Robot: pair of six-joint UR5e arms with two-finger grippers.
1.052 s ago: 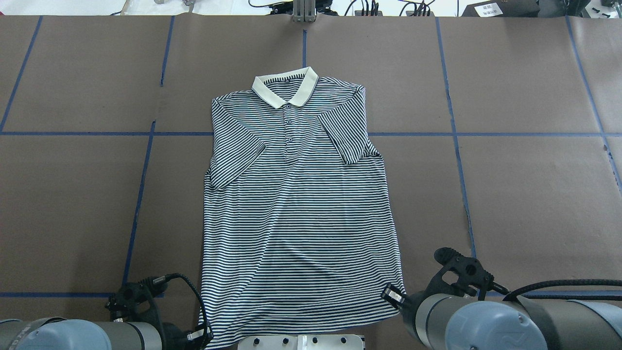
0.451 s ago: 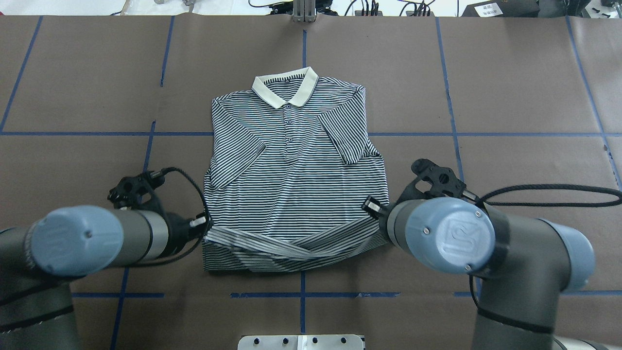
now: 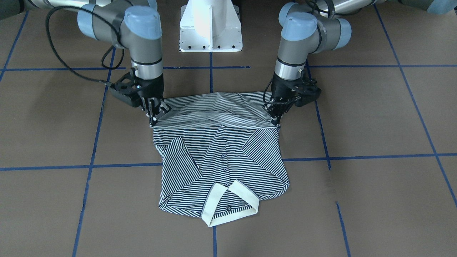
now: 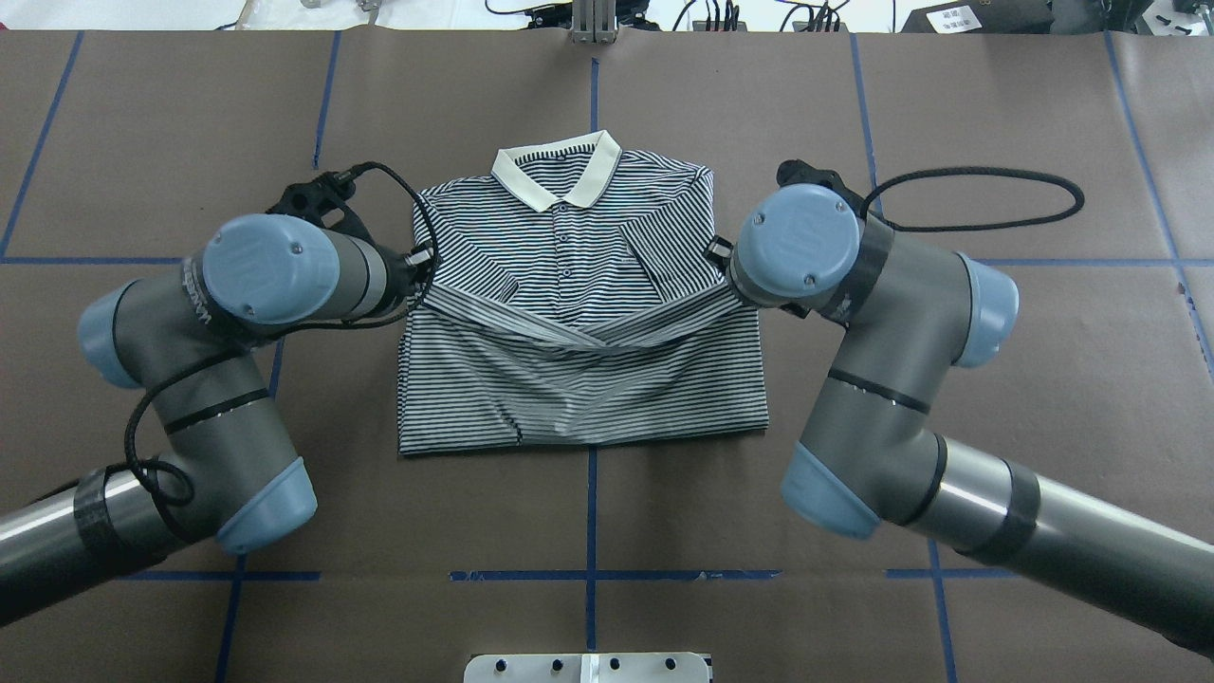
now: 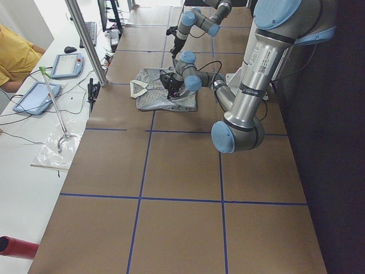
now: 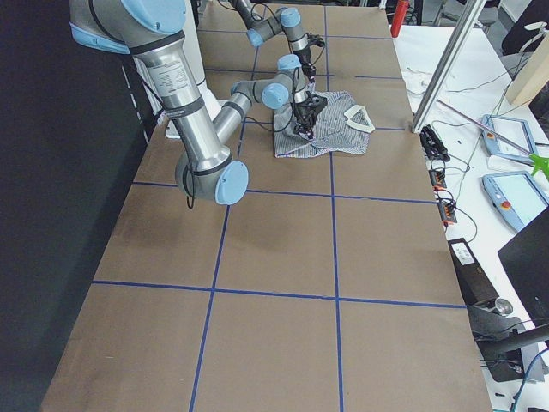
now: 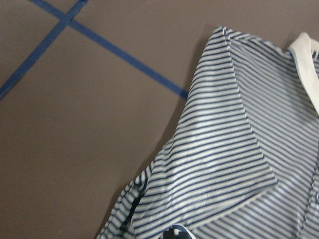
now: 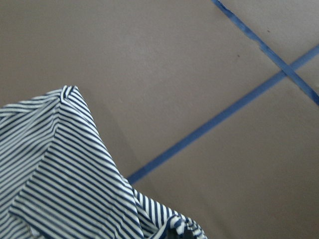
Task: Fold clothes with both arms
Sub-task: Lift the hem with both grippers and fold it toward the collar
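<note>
The striped polo shirt (image 4: pixel 579 389) lies face up on the brown table, cream collar (image 4: pixel 558 173) at the far end, sleeves folded in. Its bottom hem is lifted and doubled over the body, stretched between both grippers. My left gripper (image 4: pixel 419 273) is shut on the hem's left corner; in the front view it (image 3: pixel 275 115) is at the right. My right gripper (image 4: pixel 726 266) is shut on the hem's right corner; in the front view it (image 3: pixel 155 115) is at the left. The hem hangs just short of the chest. Both wrist views show striped cloth (image 7: pixel 224 164) (image 8: pixel 65 169) over the table.
The white pedestal base (image 3: pixel 210 25) stands at the near edge between the arms. Blue tape lines (image 4: pixel 588 575) cross the brown table cover. A black cable loop (image 4: pixel 986 199) lies right of the right arm. A metal post (image 4: pixel 593 24) stands at the far edge.
Both arms have moved away from the robot with the hem corners in their grip, drawing the lower part of the shirt up over its body toward the collar.
</note>
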